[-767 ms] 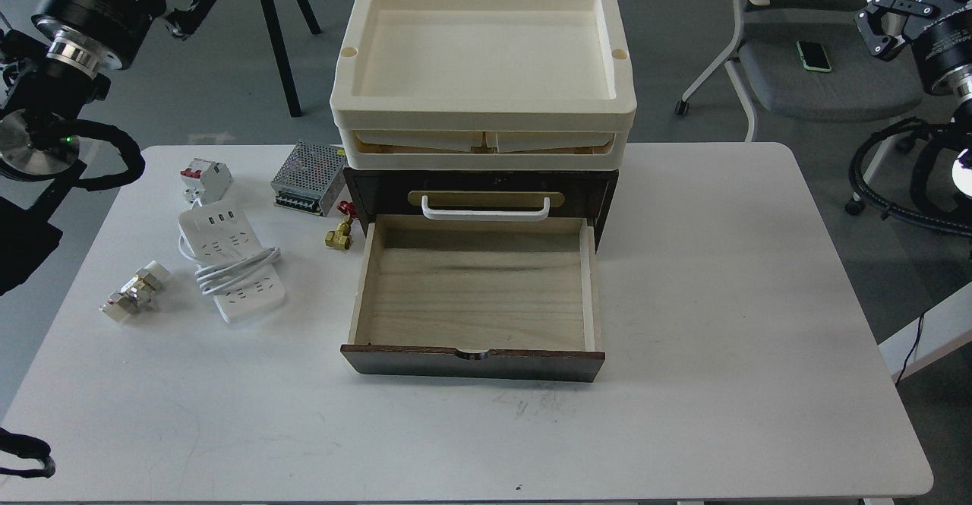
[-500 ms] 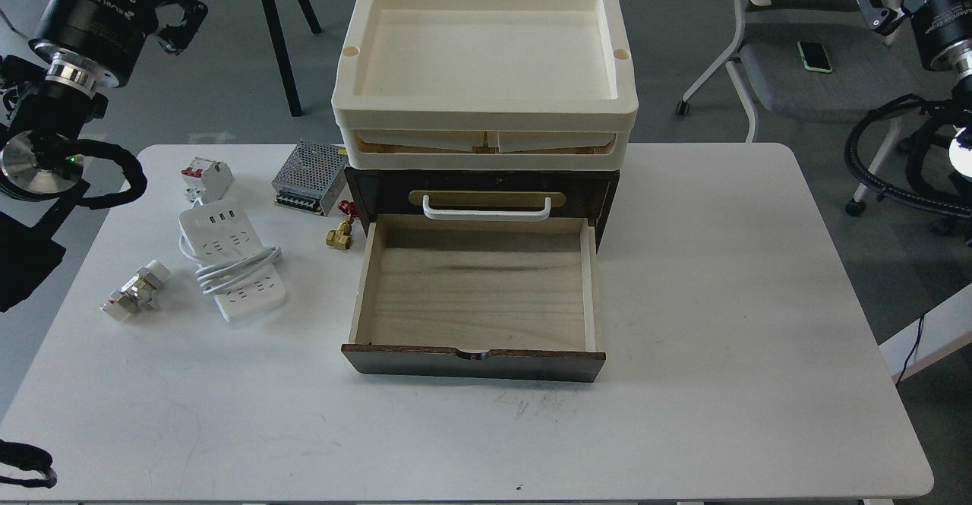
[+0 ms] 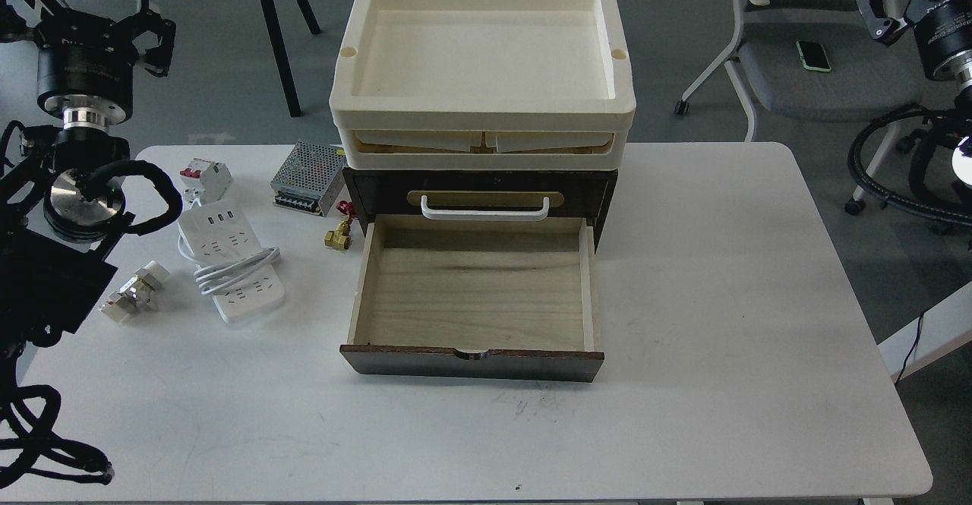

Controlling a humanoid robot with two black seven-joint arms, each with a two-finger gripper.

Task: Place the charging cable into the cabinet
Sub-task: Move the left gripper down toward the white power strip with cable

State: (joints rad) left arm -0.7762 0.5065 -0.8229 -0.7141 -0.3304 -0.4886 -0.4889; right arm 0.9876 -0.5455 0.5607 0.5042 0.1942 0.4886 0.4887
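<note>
The white counter (image 3: 721,323) carries the cabinet (image 3: 478,194), whose lower drawer (image 3: 474,292) stands pulled out and bare, likely ready for loading. The charging cable (image 3: 231,262) lies left of it on the counter, cord looped across it, untouched. The left claw (image 3: 95,23) hangs above, prongs spread. The right claw (image 3: 900,0) sits partly out of view; I cannot tell its state.

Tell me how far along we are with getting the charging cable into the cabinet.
Done: the cabinet has its bottom drawer pulled out, with nothing inside. In hand: nothing; the left gripper hangs above the table's far left edge, and the right gripper is raised off to the right. Left: the charging cable lies on the table left of the drawer, not yet grasped or moved in.
</note>
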